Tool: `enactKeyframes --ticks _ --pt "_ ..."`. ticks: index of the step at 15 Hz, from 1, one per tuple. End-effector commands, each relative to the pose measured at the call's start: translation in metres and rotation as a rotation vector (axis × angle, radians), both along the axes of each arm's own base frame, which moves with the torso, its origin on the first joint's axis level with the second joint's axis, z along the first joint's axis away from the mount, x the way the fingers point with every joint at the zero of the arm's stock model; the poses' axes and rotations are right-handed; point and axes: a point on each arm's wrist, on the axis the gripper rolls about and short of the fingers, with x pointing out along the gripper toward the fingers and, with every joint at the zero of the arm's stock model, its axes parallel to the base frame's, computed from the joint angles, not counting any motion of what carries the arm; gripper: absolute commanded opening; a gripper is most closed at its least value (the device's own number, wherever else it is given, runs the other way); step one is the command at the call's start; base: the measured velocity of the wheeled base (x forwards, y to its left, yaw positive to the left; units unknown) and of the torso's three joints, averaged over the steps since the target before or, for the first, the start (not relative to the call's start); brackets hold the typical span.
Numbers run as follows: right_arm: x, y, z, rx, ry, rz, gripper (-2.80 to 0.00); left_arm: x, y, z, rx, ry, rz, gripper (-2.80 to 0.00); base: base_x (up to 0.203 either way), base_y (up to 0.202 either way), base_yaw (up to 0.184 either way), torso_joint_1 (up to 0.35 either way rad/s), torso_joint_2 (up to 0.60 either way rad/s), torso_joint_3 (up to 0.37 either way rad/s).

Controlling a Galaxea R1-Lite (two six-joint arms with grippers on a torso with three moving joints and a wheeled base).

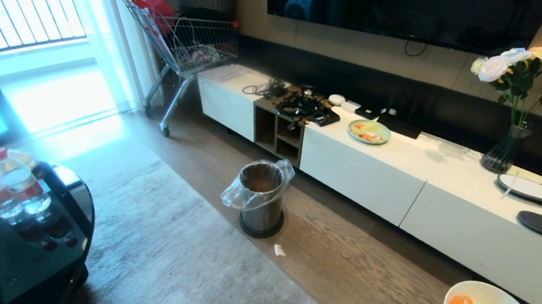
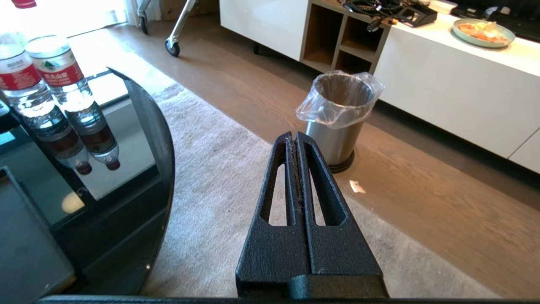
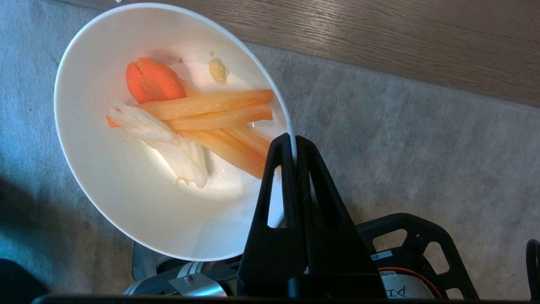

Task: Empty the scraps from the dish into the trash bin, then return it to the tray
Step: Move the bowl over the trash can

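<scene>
Pinching the thin rim of the dish [image 3: 139, 202], the right gripper [image 3: 294, 145] is clamped shut on it at the lower right of the head view, the left gripper [image 2: 294, 137] idle and closed. Glossy, stiff glazed ware looks slippery and breakable, and the moist scraps [image 3: 202, 122] should slide freely toward the brushed-steel, bag-lined trash bin [image 1: 260, 197] mid-frame
</scene>
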Motion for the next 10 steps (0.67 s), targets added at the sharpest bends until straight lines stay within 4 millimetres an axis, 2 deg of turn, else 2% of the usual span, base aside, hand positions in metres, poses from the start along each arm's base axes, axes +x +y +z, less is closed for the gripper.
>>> enactKeyframes --ticks 1,10 --pt "0.0007 0.0002 0.0002 0.0 0.003 -0.004 -2.8 0.0 0.0 0.0001 -0.001 -0.001 0.001 -2.8 0.188 0.0 0.003 0.002 0.0 0.007" --pt "0.0029 0.0019 0.0045 0.004 -0.01 0.007 -2.8 0.0 0.0 0.0001 -0.001 -0.001 0.001 -2.8 0.186 0.0 0.0 0.002 0.0 0.002"
